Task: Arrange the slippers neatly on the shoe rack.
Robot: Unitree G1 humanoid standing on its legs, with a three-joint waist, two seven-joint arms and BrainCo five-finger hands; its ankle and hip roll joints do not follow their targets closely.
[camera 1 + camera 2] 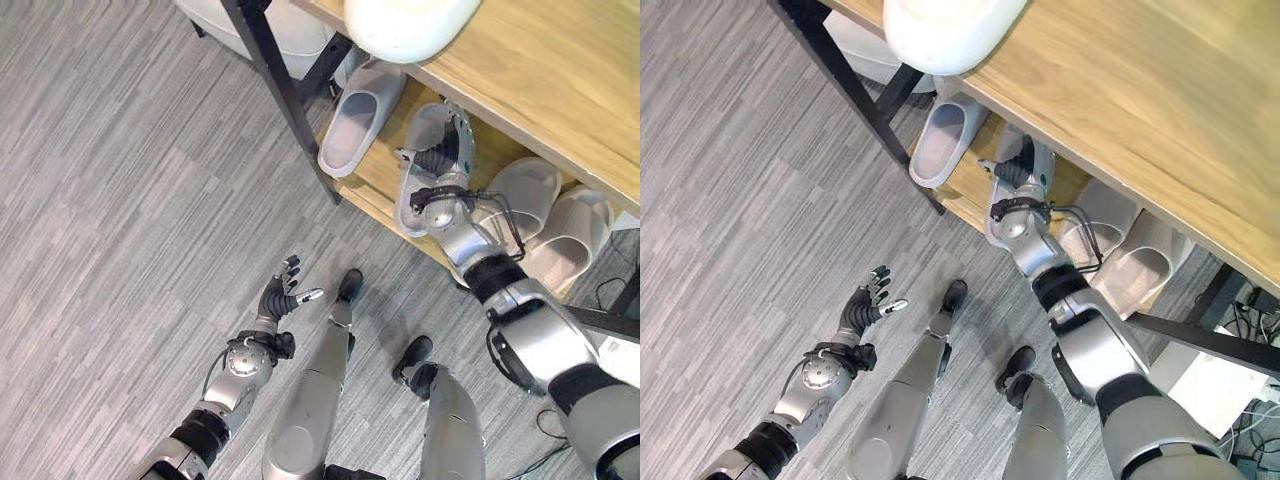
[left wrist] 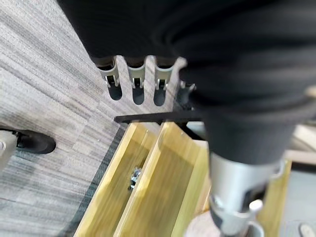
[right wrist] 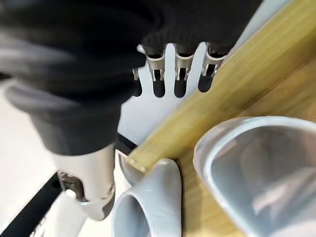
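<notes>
On the rack's lower wooden shelf [image 1: 372, 180] lie several pale grey slippers. One slipper [image 1: 355, 120] sits at the left with its heel over the front edge. A second slipper [image 1: 411, 200] lies beside it, and my right hand [image 1: 445, 152] rests over it with straight fingers [image 3: 180, 74], open and holding nothing. Two more slippers [image 1: 530, 195] [image 1: 578, 235] lie side by side further right. A white slipper [image 1: 410, 25] lies on the top shelf [image 1: 560, 70]. My left hand [image 1: 278, 298] hovers open over the floor, well short of the rack.
The rack's black leg [image 1: 285, 95] slants down to the grey plank floor [image 1: 120, 220]. A white object [image 1: 265, 30] lies behind that leg. The top shelf overhangs the lower one closely above my right hand. A white box with cables [image 1: 1230, 385] stands at the right.
</notes>
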